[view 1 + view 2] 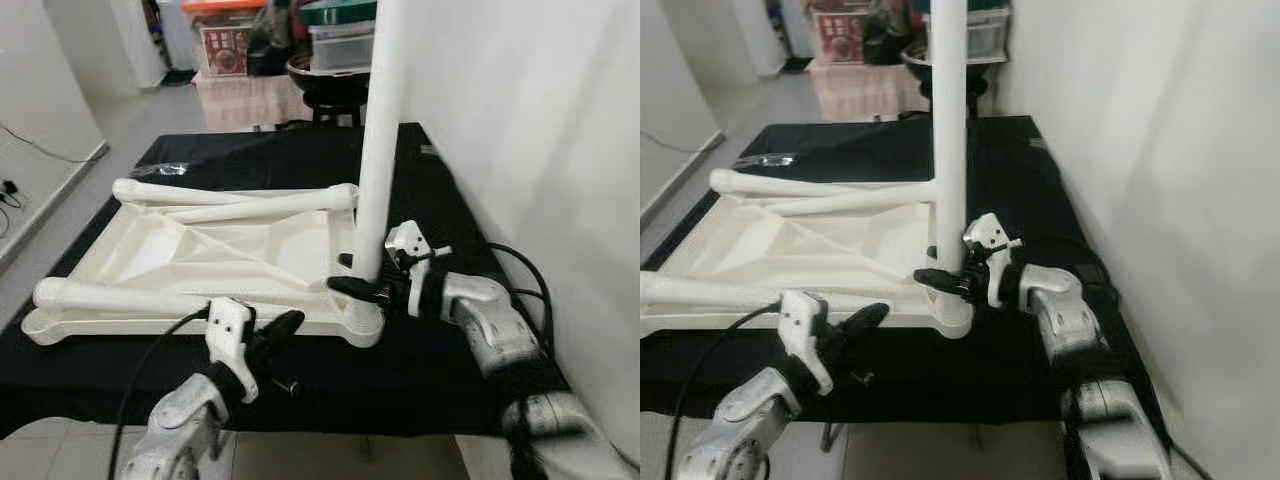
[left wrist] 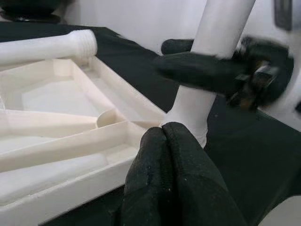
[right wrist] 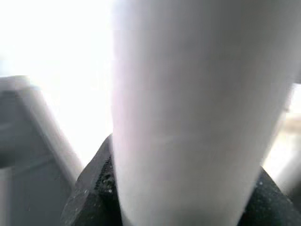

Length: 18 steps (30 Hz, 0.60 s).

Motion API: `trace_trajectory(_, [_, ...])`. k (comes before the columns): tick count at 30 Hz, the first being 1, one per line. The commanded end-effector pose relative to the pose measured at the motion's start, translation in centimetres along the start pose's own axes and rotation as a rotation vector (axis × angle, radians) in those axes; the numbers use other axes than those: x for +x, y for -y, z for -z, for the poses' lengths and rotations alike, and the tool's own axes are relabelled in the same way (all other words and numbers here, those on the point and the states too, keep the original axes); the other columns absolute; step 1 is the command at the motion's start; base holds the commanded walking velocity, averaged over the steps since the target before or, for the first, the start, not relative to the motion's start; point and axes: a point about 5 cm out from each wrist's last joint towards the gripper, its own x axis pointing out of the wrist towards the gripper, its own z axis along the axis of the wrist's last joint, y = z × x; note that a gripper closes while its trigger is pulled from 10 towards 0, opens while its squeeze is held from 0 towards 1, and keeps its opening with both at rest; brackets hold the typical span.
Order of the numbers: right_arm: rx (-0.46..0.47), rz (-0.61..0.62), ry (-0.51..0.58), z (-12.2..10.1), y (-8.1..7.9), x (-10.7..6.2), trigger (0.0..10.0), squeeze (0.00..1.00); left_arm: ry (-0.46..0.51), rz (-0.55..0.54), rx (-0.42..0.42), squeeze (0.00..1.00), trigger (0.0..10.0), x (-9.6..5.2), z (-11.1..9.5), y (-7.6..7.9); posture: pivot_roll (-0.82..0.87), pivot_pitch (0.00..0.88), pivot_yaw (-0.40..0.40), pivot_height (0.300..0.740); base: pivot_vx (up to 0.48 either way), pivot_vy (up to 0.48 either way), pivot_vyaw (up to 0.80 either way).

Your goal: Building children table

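Note:
A white plastic table top (image 1: 200, 255) lies upside down on a black cloth. One white leg (image 1: 380, 130) stands upright in the near right corner socket (image 1: 362, 318). My right gripper (image 1: 362, 282) is shut on this leg just above the socket; the leg (image 3: 197, 113) looms close in the right wrist view. Three more loose legs lie on the top: two (image 1: 235, 200) along the far side, one (image 1: 120, 297) along the near left edge. My left gripper (image 1: 283, 330) is shut with nothing in it, hovering in front of the top's near edge, its fingers (image 2: 174, 179) pointing at the socket.
The black-covered surface (image 1: 430, 370) is bounded by a white wall on the right. Boxes, bins and a black stool (image 1: 325, 85) stand behind it. Grey floor (image 1: 60, 190) runs along the left. A small dark screw-like item (image 1: 290, 386) sticks out from my left gripper.

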Motion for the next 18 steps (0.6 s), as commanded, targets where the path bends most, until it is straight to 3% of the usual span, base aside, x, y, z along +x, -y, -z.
trace_trajectory(1, [0.004,0.147,-0.064,0.5,1.0,-0.1,0.0,0.00,-0.009,0.006,-0.010,0.00,10.0,0.0,0.1,-0.2,-0.08,0.000,0.037,0.740,0.000,0.000,0.00])
trace_trajectory(2, [0.004,0.147,-0.064,0.5,1.0,-0.1,0.0,0.00,-0.009,0.006,-0.010,0.00,10.0,0.0,0.1,-0.2,-0.08,0.000,0.037,0.740,0.000,0.000,0.00])
trace_trajectory(4, [0.111,0.154,-0.106,1.6,2.0,0.1,0.0,0.00,-0.009,0.009,-0.012,0.00,10.0,0.1,0.1,-0.2,-0.08,0.000,0.040,0.740,0.000,0.000,0.00])
trace_trajectory(11, [0.069,0.091,-0.126,1.6,1.4,0.7,0.3,0.00,-0.014,0.016,-0.011,0.00,10.0,0.2,0.3,-0.2,-0.06,0.000,0.020,0.740,0.000,0.000,0.00])
trace_trajectory(12, [0.080,0.044,-0.108,1.1,0.8,0.6,10.0,0.65,-0.011,0.009,-0.011,0.00,10.0,0.2,0.3,-0.1,-0.06,0.000,0.021,0.740,0.000,0.000,0.00])
trace_trajectory(15, [0.087,0.017,-0.100,0.9,0.5,0.5,10.0,0.65,-0.010,0.005,-0.010,0.00,10.0,0.2,0.3,-0.1,-0.06,0.000,0.021,0.740,0.000,0.000,0.00])
trace_trajectory(16, [0.102,-0.111,-0.044,-0.1,0.0,0.6,10.0,1.00,-0.011,0.007,-0.011,0.00,10.0,0.2,0.4,0.0,-0.05,0.000,0.021,0.740,0.000,0.000,0.00])
trace_trajectory(17, [0.095,-0.232,-0.007,-0.9,-0.1,0.6,10.0,1.00,-0.014,0.011,-0.013,0.00,10.0,0.2,0.4,0.0,-0.05,0.000,0.022,0.740,0.000,0.000,0.00])
trace_trajectory(18, [0.095,-0.232,-0.007,-0.9,-0.1,0.6,10.0,1.00,-0.014,0.011,-0.013,0.00,10.0,0.2,0.4,0.0,-0.05,0.000,0.022,0.740,0.000,0.000,0.00])
